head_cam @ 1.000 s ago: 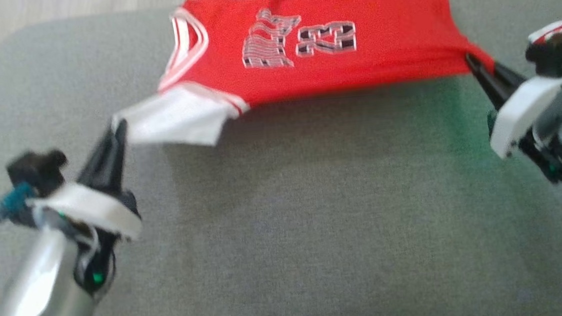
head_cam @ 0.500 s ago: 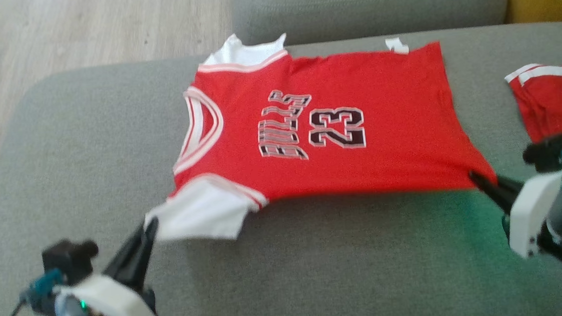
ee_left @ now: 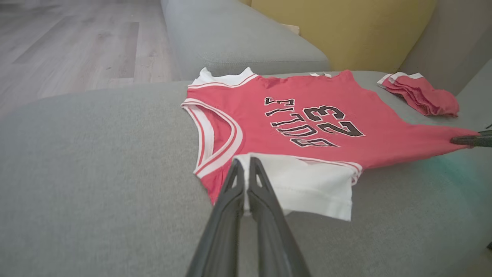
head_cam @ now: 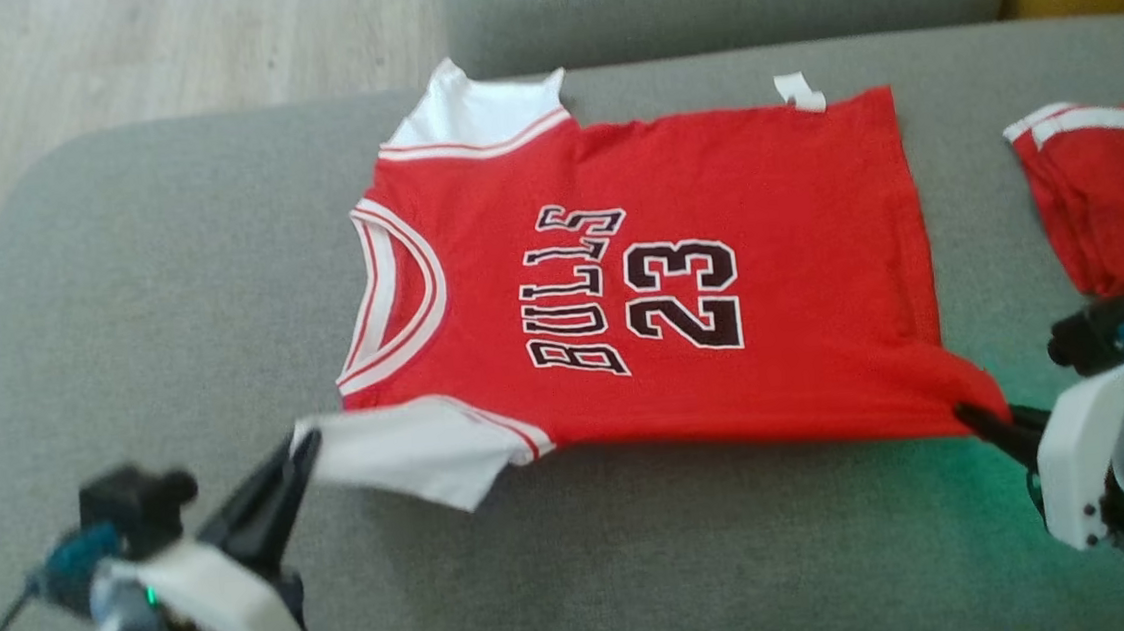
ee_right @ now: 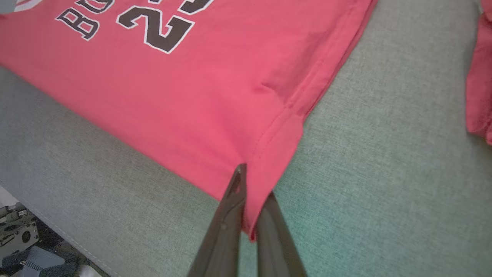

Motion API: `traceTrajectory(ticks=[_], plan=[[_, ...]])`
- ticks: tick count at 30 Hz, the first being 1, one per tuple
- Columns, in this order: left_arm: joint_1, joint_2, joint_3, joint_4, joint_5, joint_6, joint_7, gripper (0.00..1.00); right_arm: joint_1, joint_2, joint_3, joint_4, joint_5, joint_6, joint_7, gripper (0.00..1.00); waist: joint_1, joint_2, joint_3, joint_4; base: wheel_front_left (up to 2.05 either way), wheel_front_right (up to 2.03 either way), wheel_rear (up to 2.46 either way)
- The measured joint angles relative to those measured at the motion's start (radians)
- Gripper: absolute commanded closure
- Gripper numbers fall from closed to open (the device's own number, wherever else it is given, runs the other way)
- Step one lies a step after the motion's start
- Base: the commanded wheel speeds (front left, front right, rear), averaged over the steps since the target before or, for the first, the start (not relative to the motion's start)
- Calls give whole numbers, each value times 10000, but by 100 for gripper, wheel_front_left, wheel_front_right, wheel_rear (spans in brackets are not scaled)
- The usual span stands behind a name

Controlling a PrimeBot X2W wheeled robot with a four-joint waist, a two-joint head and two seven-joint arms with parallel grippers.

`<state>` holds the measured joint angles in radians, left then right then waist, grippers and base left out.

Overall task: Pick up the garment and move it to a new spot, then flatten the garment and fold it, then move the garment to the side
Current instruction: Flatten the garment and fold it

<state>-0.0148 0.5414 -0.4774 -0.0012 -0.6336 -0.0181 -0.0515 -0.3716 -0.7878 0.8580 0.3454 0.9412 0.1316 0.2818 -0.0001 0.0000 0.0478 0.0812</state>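
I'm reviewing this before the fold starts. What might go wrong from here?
The left gripper pinches only the edge of the white sleeve; a pull may slip it free. The right gripper draws a hem corner of the jersey into a point, so wrinkles could remain after release. The shorts lie near that gripper and might get dragged.

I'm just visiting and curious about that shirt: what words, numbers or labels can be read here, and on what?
"BULLS": black white-edged letters on the chest of the red jersey.
"23": large number beside it, same jersey.
Small white tag at the jersey's far edge: too small to read.
Folded red cloth to the right: no writing visible.
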Motion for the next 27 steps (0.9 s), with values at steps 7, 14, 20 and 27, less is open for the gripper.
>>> traceTrajectory(ticks=[7,14,20,27], plan=[[-1871,102,-326,863,420,-520,523,100,-936,284,-403,73,-291,0,1091,100,0,0,755,-156,0,0,0],[-3862,71,-663,2316,700,-890,675,100,-2197,736,-690,470,-589,0,1829,100,0,0,1562,-354,0,0,0],[-5095,-77,-1108,3440,978,-1055,464,100,-2801,1012,-631,771,-895,0,2303,100,1,0,2139,-461,0,0,0],[-6390,-591,-1570,4987,1308,-1014,-274,0,-3452,1467,-1170,1563,-1156,0,1657,0,2,0,2504,-400,0,0,0]])
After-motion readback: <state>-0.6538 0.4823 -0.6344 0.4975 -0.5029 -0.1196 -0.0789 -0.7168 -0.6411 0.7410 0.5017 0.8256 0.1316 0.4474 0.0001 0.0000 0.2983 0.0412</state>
